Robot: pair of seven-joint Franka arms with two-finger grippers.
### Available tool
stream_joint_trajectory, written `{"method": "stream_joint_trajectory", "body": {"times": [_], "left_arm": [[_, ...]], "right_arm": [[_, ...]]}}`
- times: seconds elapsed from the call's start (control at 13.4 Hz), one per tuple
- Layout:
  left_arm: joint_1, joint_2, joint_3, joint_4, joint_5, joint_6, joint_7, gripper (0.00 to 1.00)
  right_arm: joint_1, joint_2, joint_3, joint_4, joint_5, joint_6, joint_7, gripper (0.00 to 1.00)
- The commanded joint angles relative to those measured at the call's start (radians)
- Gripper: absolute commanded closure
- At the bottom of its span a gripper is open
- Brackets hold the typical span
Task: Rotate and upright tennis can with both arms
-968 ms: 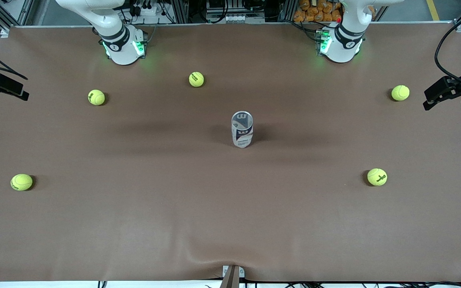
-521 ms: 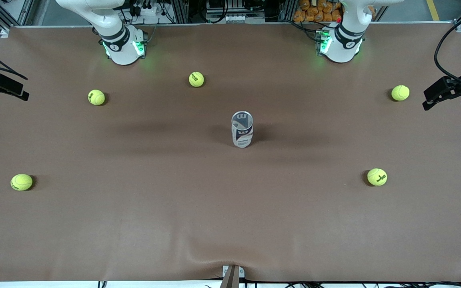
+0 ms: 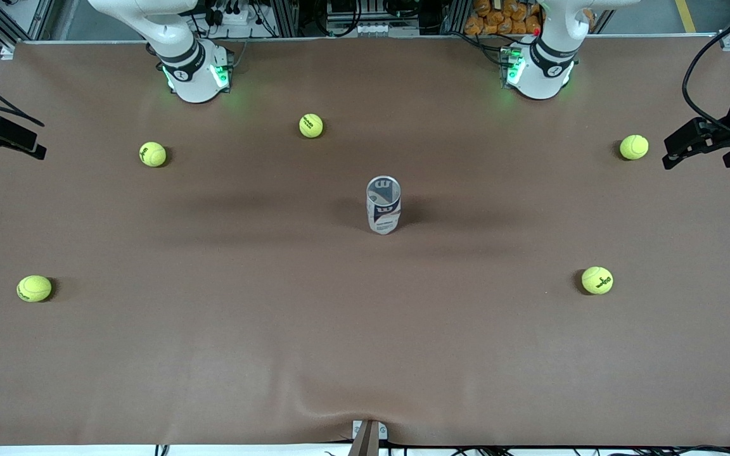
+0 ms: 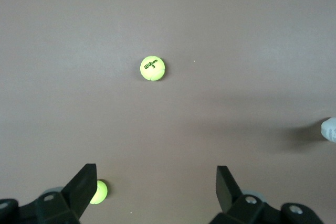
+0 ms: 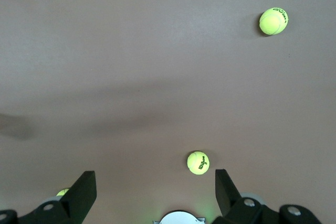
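The slim clear-plastic tennis can [image 3: 383, 204] stood upright mid-tabletop [image 3: 276, 342], unmoved, apparently done. My left hand [image 4: 153, 188] had edged inward near a yellow-green ball [image 3: 633, 147]; my right hand [image 5: 155, 192] waited; both gaped empty.

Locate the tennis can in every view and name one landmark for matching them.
Front view: the tennis can stands upright mid-table.
Left wrist view: probably the pale sliver cut off at the picture's edge.
Right wrist view: not in it.
Shared landmark: the brown table cover.
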Motion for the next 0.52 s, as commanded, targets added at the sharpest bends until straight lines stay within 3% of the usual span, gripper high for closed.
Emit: {"method": "stream_joint_trajectory", "body": {"times": [0.0,0.45], "left_arm": [[0.000,-0.010,0.002,-0.004,-0.015,-0.017,0.031,0.00],[0.000,-0.009,0.002,-0.004,-0.015,-0.018,0.031,0.00]], "right_arm": [[-0.004,-0.026,0.005,-0.026,0.015,0.013,0.015,0.00],[0.003,-0.034,0.010,-0.026,0.012,0.072,0.001,0.00]]}}
